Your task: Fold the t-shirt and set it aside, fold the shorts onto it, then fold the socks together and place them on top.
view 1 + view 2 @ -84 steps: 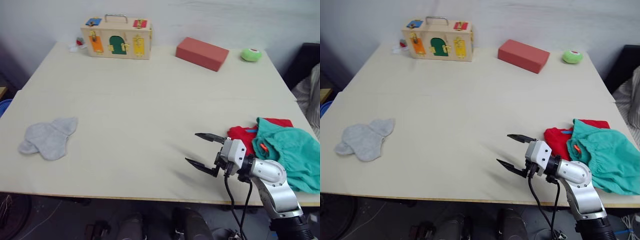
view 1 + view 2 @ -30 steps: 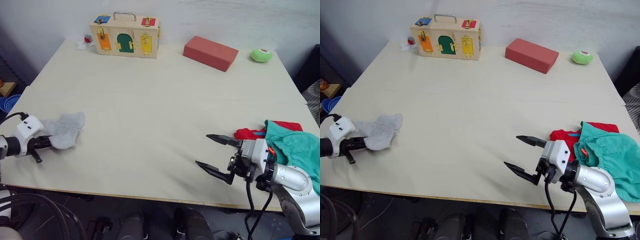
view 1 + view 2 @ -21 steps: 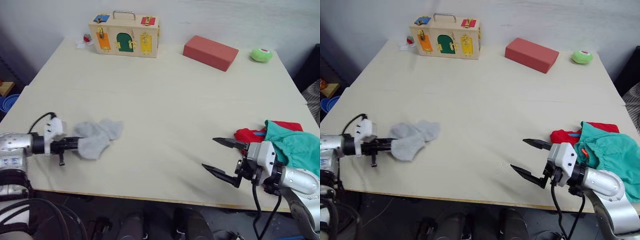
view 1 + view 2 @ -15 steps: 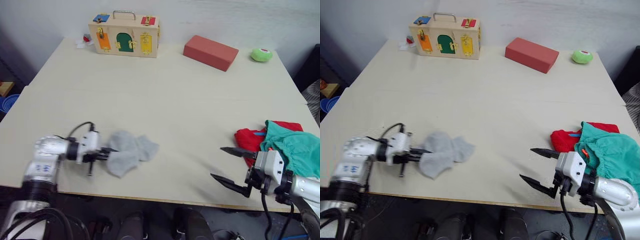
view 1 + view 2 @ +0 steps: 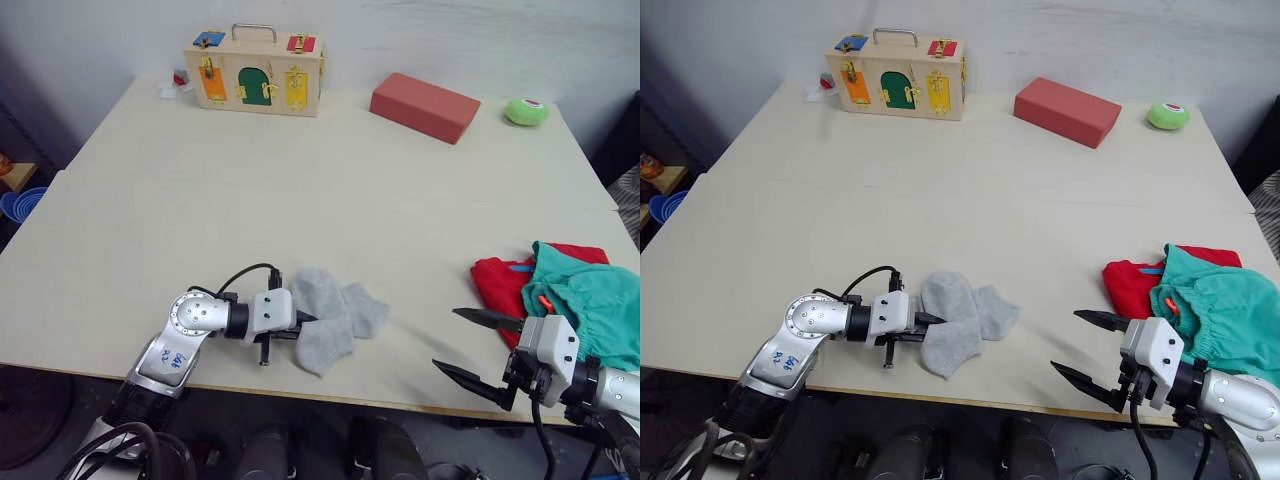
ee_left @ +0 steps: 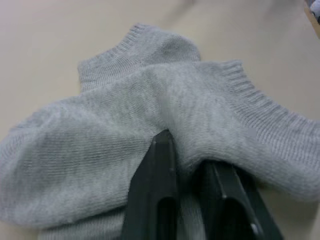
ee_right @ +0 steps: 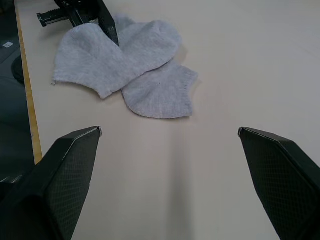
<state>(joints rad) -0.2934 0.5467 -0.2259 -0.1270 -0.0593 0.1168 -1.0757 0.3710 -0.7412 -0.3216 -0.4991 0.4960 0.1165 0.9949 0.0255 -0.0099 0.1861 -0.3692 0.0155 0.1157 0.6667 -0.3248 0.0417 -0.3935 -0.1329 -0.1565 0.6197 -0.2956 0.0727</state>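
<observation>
The light grey socks (image 5: 330, 315) lie overlapped near the table's front edge, left of centre. My left gripper (image 5: 300, 325) lies low on the table at their left side. In the left wrist view its black fingers (image 6: 156, 190) stand close together with a fold of the socks (image 6: 150, 105) pinched between them. My right gripper (image 5: 448, 338) hovers open and empty at the front right, facing the socks (image 7: 125, 60). Behind it the red t-shirt (image 5: 495, 285) lies under the teal shorts (image 5: 590, 300) at the table's right edge.
At the back stand a wooden latch box (image 5: 255, 70), a red-brown block (image 5: 424, 105) and a small green ball (image 5: 526, 110). The table's front edge (image 5: 380, 405) runs just below both grippers. A blue container (image 5: 20, 203) sits off the table's left side.
My left gripper has dragged the socks along the front edge from the far left toward the middle. The right gripper has drawn back toward the front right corner, still open.
</observation>
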